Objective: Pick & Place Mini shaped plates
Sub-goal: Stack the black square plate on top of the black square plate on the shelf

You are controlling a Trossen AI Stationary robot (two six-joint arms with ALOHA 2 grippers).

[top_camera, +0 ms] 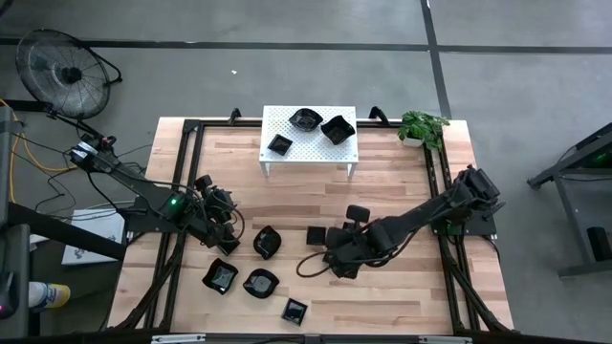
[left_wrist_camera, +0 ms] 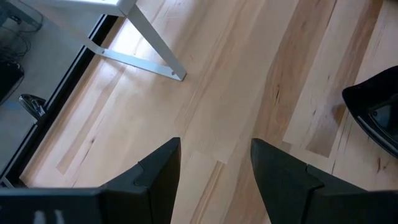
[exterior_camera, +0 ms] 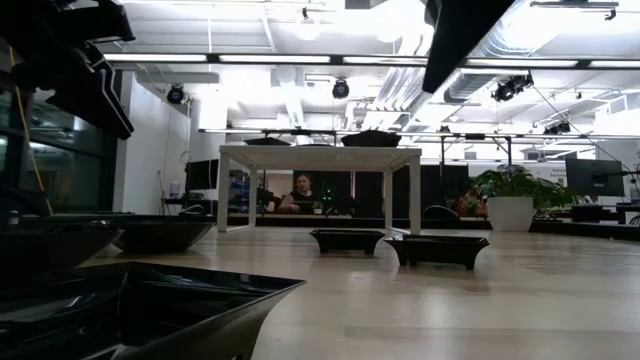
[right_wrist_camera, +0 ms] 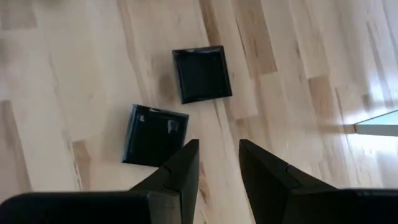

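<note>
Seen from above, a floor fan stands in the upper left of the frame, off the wooden table. At left of centre, the left gripper hangs over bare boards, its fingers partly apart with nothing between them. Just right of it lies a rounded black plate; below, in the lower middle of the frame, two wavy-edged plates sit side by side, with a small square plate lower still.

In the upper middle, the white perforated stand carries three more black plates, one small square and two larger.

At centre, a square plate lies flat on the boards, and a second square plate lies near it, to the lower left. The right gripper hovers just below and to the right of the first; the right wrist view shows its fingers partly apart, holding nothing, with both square plates on the wood beyond the tips.

A potted plant stands at the table's upper right corner. In the low view, a person sits in the room beyond the stand.
</note>
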